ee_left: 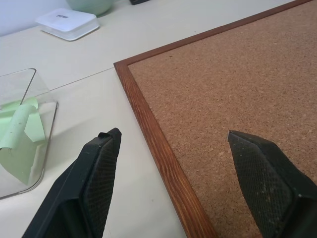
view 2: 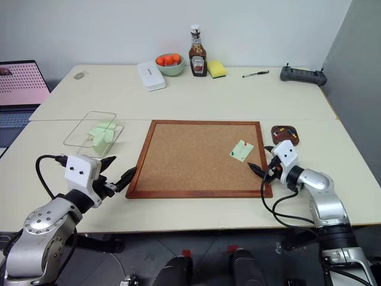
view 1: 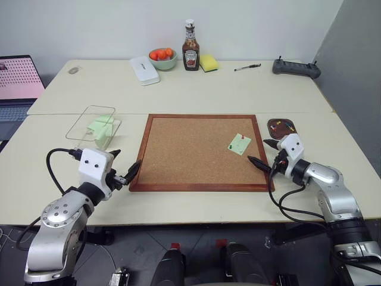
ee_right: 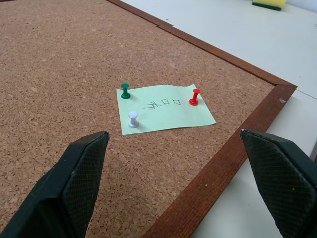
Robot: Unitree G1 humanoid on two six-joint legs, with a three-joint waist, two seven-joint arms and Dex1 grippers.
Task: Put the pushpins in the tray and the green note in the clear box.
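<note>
The small pale green square paper note [ee_right: 165, 108] is lying flat on the large wood-framed corkboard [view 1: 200, 151], near its right edge, pinned by three tiny plastic-headed pushpins: a green one [ee_right: 125, 90], a red one [ee_right: 194, 96] and a white one [ee_right: 132, 119]. The small dark brown shallow tray [view 1: 281, 126] is sitting on the cream table [view 1: 238, 89] just right of the board, holding a few coloured pins. The transparent rectangular plastic box [view 1: 94, 126] is resting left of the board with pale green notes inside. The right gripper [view 1: 262, 152] is hovering beside the board's right frame, fingers spread wide, holding nothing. The left gripper [view 1: 124, 165] is hanging over the board's near left corner, fingers apart and empty
</note>
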